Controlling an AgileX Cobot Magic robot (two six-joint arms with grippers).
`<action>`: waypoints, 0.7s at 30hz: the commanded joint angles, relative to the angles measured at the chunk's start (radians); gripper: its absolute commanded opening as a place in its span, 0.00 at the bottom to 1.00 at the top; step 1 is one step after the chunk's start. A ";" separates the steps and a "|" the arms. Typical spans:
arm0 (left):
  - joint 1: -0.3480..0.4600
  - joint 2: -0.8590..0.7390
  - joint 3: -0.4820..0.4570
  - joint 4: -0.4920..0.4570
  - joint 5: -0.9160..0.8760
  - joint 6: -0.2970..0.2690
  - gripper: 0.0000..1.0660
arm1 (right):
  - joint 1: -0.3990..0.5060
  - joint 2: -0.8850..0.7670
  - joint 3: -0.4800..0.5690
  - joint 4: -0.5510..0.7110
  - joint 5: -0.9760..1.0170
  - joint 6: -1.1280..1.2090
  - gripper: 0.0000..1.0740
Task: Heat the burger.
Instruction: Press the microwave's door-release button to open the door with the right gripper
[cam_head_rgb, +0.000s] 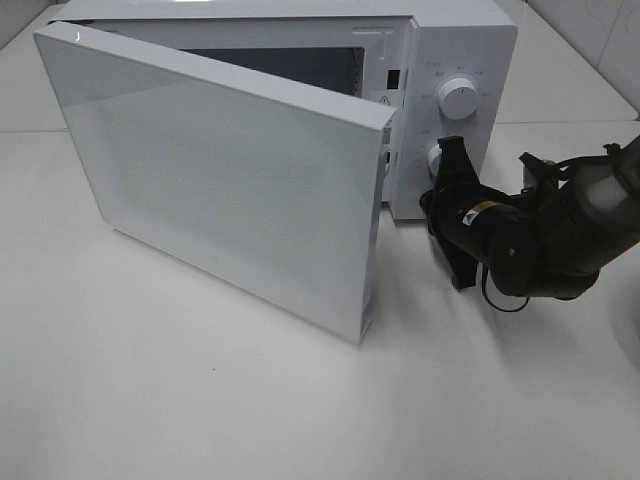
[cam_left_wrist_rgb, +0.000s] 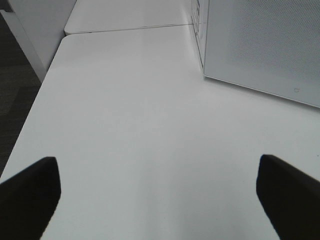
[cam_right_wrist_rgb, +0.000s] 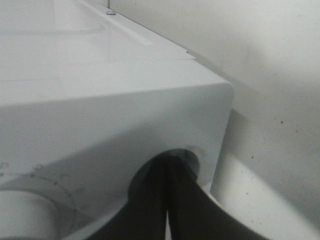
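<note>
Cannot find the burger in any view: none on the bare table (cam_head_rgb: 200, 400), none in either pincer. Possibly inside the microwave (cam_head_rgb: 470, 50), behind the partly open door (cam_head_rgb: 230, 190) blocking the cavity (a guess only). Cannot speak to its look, then: bun, filling and colour all unseen here.

Likely to handle as light and soft, in loose layers: easy to crush, prone to shearing apart if tipped. Best taken gently across the bun's sides, low down, and kept level.

Left gripper (cam_left_wrist_rgb: 157, 195) spread wide above the table, holding nothing. Right gripper (cam_head_rgb: 447, 150) pressed together at the lower knob (cam_head_rgb: 434, 156), just beneath the upper knob (cam_head_rgb: 459, 97); fingers (cam_right_wrist_rgb: 150, 200) side by side in the knob's recess. Cannot tell whether pinching that knob or merely touching it.
</note>
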 joint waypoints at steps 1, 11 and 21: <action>-0.005 -0.020 0.002 0.005 -0.010 -0.003 0.95 | -0.014 -0.023 -0.071 -0.012 -0.201 -0.012 0.00; -0.005 -0.020 0.002 0.005 -0.010 -0.003 0.95 | -0.014 -0.023 -0.060 -0.014 -0.170 -0.007 0.00; -0.005 -0.020 0.002 0.005 -0.010 -0.003 0.95 | -0.014 -0.038 -0.011 -0.021 -0.124 0.000 0.00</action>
